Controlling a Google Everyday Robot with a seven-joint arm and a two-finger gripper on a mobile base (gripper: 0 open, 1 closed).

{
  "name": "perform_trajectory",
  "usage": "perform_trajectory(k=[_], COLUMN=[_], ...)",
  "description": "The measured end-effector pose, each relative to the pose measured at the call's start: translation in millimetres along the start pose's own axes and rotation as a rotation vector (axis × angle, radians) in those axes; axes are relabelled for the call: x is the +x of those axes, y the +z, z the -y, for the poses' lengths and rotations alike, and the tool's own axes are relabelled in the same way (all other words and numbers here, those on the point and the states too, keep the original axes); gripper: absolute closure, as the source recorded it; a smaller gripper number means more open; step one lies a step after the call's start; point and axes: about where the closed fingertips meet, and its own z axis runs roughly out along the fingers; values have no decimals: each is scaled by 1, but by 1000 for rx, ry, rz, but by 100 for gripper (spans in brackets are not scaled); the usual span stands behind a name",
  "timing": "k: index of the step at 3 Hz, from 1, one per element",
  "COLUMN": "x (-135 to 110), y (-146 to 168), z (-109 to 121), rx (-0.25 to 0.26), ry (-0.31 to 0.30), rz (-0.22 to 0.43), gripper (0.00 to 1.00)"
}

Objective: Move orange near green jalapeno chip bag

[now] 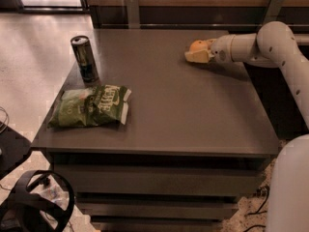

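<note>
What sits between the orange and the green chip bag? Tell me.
Only bare table, camera view. The gripper is at the orange, far right; the can stands behind the chip bag.

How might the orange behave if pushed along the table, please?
The orange, at the claw far right on the table, looks round, so it may roll. It looks smaller than the chip bag, so probably light.

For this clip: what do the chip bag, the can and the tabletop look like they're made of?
The green jalapeno chip bag: thin foil or plastic film, by its crinkles and sheen. The can: probably metal, dark and glossy with a bright rim. The table: smooth matte dark-grey top, likely laminate or painted board. The end effector is at the orange on the table's far side.
</note>
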Motion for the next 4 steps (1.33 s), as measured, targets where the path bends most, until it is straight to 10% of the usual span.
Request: perform_trajectory(k=[4], x=[-2], y=[0], z=[0], rx=[-1], ry=[0], rz=[0], gripper=[100])
